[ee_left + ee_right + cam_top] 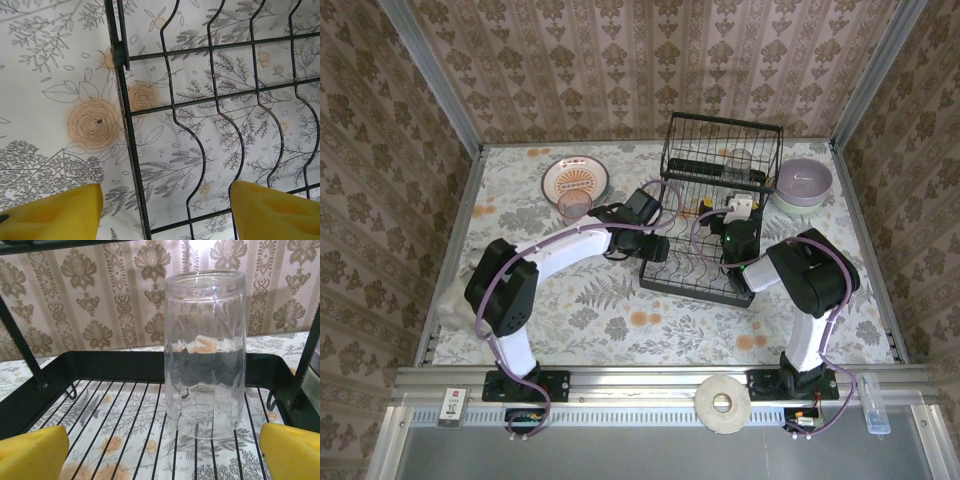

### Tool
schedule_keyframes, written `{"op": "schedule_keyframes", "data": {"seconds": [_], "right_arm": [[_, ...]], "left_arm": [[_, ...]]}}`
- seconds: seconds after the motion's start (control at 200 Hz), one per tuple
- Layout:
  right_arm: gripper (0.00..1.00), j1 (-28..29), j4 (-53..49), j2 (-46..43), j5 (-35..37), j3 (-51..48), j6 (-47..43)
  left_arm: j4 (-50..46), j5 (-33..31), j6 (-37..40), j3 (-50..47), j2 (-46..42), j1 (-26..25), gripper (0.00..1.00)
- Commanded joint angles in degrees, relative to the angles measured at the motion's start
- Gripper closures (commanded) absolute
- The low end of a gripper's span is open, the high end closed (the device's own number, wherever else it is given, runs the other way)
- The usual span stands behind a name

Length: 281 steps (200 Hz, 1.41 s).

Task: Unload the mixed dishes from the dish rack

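Toward the far edge of the flower-printed table [620, 310], seen from above, the black wire two-tier dish rack [692, 268] stood right of centre. The left pincer [656, 247] hung at the left edge of its low slotted shelf. The right pincer [741, 207] sat at the front of the upper basket, beneath which a clear glass tumbler [741, 162] stood. The left pincer's jaws could not be made out from there. A round plate with an orange centre pattern [576, 178] lay near the far-left corner, with a pinkish glass tumbler [574, 207] just beside it on the near side. A lilac bowl [805, 180] rested on a cream-green bowl [790, 203] just right of the rack.

At the left wrist, the left pincer [165, 220] stood open and gripped nothing, its yellow fingertips [50, 215] cut off by the lower frame edge. The dish rack [126, 130] lay beneath, its wavy wires over the cloth.

At the right wrist, the right pincer [162, 455] gaped wide with nothing held. The clear glass tumbler [205, 355] stood on the lower shelf's bars, ahead of the fingertips [30, 455] and apart from them. Whether it stood rim up or rim down was hard to tell.
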Motion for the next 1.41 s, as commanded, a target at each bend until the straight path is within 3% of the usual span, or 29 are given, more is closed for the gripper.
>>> {"op": "schedule_keyframes", "data": {"seconds": [0.0, 0.09, 0.435, 1.03, 1.4], "right_arm": [[0.02, -1.0, 2.0, 2.1, -0.6, 3.1, 1.4], [0.02, -1.8, 1.9, 3.7, -0.2, 5.0, 1.8], [0.03, -2.2, 1.4, 7.4, -0.1, 10.0, 2.7], [0.03, -6.2, 1.5, 13.3, 4.0, 18.5, 3.9], [0.03, -7.7, 1.8, 19.0, -3.4, 26.9, -1.2]], "left_arm": [[-0.2, 1.7, 0.0, 1.8, 1.9, 0.1, 0.36], [-0.9, 2.3, 0.3, 3.1, 3.6, 0.2, 0.45], [-1.7, 5.8, 0.0, 4.9, 6.7, 0.3, 1.00], [-6.4, 7.3, 1.0, 7.7, 3.9, 0.3, 1.00], [-8.9, 7.5, 2.4, 11.5, 4.6, -0.6, 1.00]]}}
